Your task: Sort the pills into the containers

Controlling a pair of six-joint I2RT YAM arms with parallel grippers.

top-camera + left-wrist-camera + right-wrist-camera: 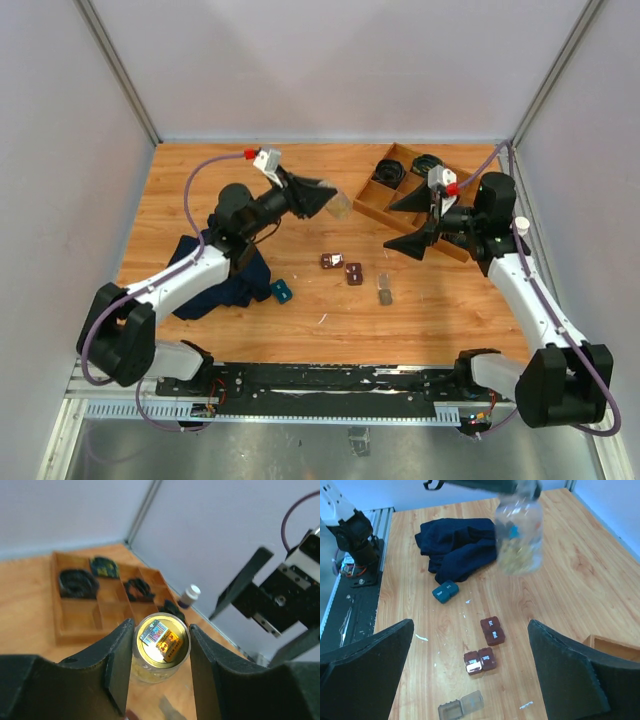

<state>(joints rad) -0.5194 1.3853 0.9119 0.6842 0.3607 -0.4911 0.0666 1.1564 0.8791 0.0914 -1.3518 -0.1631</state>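
Note:
My left gripper [328, 200] is shut on a clear jar [341, 206] and holds it in the air over the middle back of the table. In the left wrist view the jar [160, 647] sits between my fingers [120, 660], with coloured packets and yellowish contents inside. It also shows in the right wrist view [520, 535]. Two dark-brown containers [332, 261] [354, 273] with pale marks lie at the table's centre; both show in the right wrist view [492, 630] [480, 661]. My right gripper [395, 226] is open and empty, above and to their right [470, 625].
A greyish clear box [385, 291] lies right of the brown ones, a teal box [281, 291] to the left beside a dark-blue cloth [225, 275]. A wooden divided tray [372, 203] with black cables stands back right; a small white-capped bottle [520, 226] is by the right wall.

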